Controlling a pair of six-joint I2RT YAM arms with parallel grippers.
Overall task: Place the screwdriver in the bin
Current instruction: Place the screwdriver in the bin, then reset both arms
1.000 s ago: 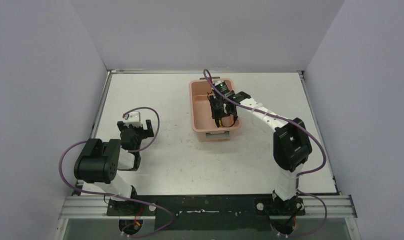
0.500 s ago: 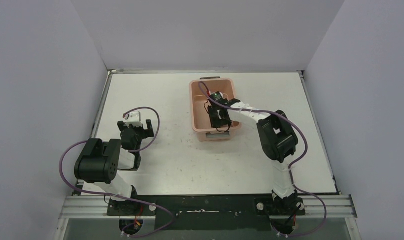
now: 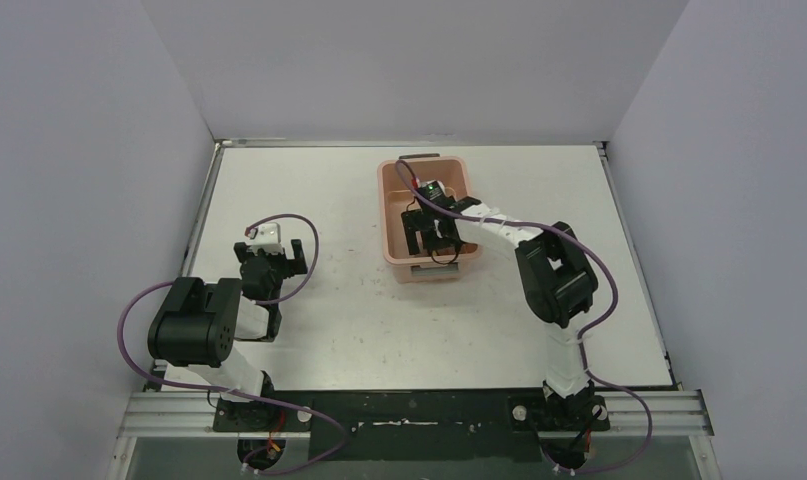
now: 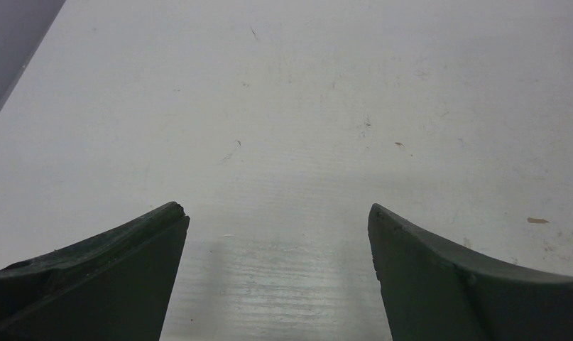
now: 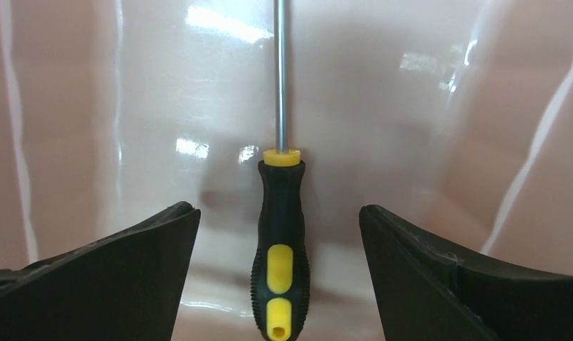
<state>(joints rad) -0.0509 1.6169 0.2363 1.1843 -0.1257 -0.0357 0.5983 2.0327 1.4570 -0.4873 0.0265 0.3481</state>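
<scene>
The screwdriver (image 5: 281, 234), with a black-and-yellow handle and a thin metal shaft, lies on the floor of the salmon-pink bin (image 5: 148, 106). My right gripper (image 5: 277, 210) hangs open just above it, one finger on each side of the handle and neither touching it. From the top view the right gripper (image 3: 426, 228) is down inside the bin (image 3: 385, 215) and hides the screwdriver. My left gripper (image 3: 271, 262) is at the left of the table, open over bare surface, with nothing between its fingers (image 4: 127, 270).
The bin stands at the back middle of the white table (image 3: 329, 330). Purple cables loop from both arms. Grey walls close in the left, back and right sides.
The right gripper went down into the bin, then opened and let go of the screwdriver, which now lies on the bin floor. The left arm has not moved.
</scene>
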